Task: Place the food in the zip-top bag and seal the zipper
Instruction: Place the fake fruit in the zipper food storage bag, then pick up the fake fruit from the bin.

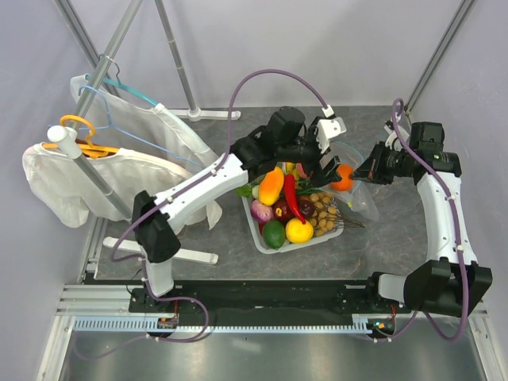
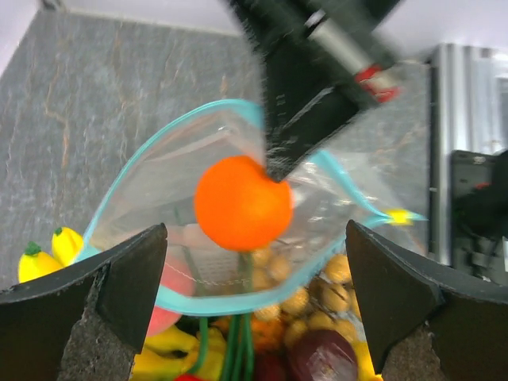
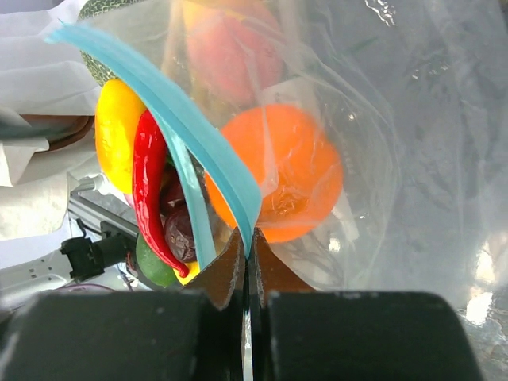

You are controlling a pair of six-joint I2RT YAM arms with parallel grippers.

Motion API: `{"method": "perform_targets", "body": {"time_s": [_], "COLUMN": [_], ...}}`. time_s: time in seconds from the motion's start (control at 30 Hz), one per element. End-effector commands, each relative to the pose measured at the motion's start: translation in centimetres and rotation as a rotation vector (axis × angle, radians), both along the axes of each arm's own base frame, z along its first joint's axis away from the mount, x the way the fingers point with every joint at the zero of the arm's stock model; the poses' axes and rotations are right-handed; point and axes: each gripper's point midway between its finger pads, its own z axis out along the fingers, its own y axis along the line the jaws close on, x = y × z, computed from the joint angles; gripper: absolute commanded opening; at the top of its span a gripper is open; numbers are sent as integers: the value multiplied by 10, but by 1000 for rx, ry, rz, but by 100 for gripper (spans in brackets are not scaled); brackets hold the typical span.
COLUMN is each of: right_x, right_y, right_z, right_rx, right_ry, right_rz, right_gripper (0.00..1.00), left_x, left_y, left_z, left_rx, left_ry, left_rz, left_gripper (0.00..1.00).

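The clear zip-top bag [image 1: 357, 190] lies right of the tray with its mouth held open. My right gripper [image 1: 367, 170] is shut on the teal zipper strip [image 3: 208, 151], with the jaws pinched together on its edge [image 3: 248, 242]. The round orange [image 1: 343, 176] sits inside the bag's open mouth and shows through the plastic in the right wrist view [image 3: 282, 178]. My left gripper [image 1: 327, 165] hovers just above the mouth, open wide and empty [image 2: 255, 262]. The orange [image 2: 242, 202] is between and beyond its fingers, touching neither. The zipper loop [image 2: 143, 163] rings the orange.
A white tray [image 1: 255, 230] holds several more toy foods: a yellow-orange piece [image 1: 271, 186], red chili [image 1: 291, 197], green lime [image 1: 274, 234], yellow lemon [image 1: 299, 230] and a purple piece [image 1: 261, 210]. A clothes rack with white garments and hangers [image 1: 95, 143] stands at the left.
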Motion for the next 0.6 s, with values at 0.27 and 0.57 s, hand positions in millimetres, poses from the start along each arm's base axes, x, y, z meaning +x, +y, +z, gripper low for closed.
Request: {"method": "perform_targets", "body": {"time_s": [0.27, 0.57], "right_x": [8, 6], "right_y": [-28, -29], "right_z": [-1, 1], "right_rx": [-157, -160], "right_ry": [-38, -47], "right_rz": [-94, -101], "right_gripper": [0, 0], "left_x": [-14, 9], "left_y": [103, 150], "left_z": [5, -43], "left_rx": [151, 409], "left_ry": [36, 126], "left_rz": [129, 428], "left_gripper": [97, 85]}}
